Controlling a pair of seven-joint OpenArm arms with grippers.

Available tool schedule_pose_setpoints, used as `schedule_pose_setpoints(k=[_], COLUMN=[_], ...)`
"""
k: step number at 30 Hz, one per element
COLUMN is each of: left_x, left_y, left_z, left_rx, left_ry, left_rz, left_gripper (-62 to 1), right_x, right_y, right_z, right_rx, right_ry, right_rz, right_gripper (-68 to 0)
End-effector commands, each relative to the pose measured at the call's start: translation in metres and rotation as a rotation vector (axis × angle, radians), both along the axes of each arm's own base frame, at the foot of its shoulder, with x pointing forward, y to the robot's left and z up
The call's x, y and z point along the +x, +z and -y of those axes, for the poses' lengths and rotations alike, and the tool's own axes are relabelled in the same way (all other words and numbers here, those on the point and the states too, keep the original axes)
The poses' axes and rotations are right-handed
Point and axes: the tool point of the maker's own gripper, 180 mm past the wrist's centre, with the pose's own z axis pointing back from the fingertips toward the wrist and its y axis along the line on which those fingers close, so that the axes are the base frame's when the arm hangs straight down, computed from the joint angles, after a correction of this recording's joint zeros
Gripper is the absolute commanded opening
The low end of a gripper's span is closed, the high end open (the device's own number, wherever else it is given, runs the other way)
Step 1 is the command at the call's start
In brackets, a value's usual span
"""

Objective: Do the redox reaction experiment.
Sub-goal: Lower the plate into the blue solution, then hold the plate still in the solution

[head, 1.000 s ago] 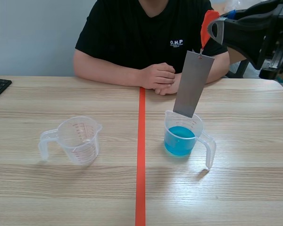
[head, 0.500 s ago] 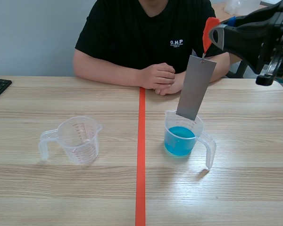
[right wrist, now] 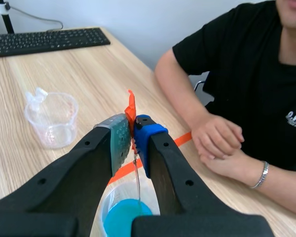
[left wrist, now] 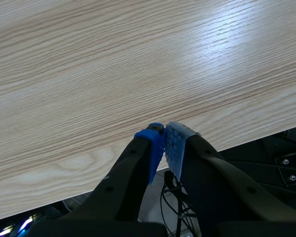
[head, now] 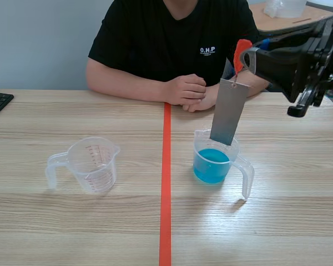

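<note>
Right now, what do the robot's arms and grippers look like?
Both are black and chunky. The left gripper has two thick fingers, one tipped with a blue pad, the other with a pale dotted pad; black cables hang below it. The right gripper has a grey-green dotted pad and a blue one. The right arm is bulky, smooth black.

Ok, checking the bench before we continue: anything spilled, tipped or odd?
Nothing stands out. The empty cup and the cup of blue liquid stand upright, no spill shows, and the grey plate hangs slightly tilted over that cup from the orange tag in the right gripper.
</note>
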Motion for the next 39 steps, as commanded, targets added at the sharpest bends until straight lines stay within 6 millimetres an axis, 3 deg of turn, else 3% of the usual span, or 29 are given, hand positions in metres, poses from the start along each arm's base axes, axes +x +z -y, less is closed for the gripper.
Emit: schedule_pose_setpoints(k=[1,11,29,39], left_x=[0.004,0.002,-0.003,-0.003], left_y=[0.005,0.004,0.002,0.002], left_z=[-0.001,0.001,0.002,0.002], left_rx=[-0.003,-0.012,-0.022,-0.022], left_ry=[0.001,0.016,0.038,0.038], left_rz=[0.021,0.021,0.014,0.014], left_gripper=[-56.2,-56.2,-56.2,-56.2], right_x=[0.002,0.009,0.025,0.025], right_y=[0.011,-0.007,-0.065,-0.073], right_z=[0.001,0.006,-0.001,0.002], right_rx=[0.03,0.063,0.021,0.016], right_ry=[0.01,-0.032,-0.071,-0.077], right_rz=[0.027,-0.012,-0.104,-0.124], right_gripper=[-66.0,-66.0,-66.0,-66.0])
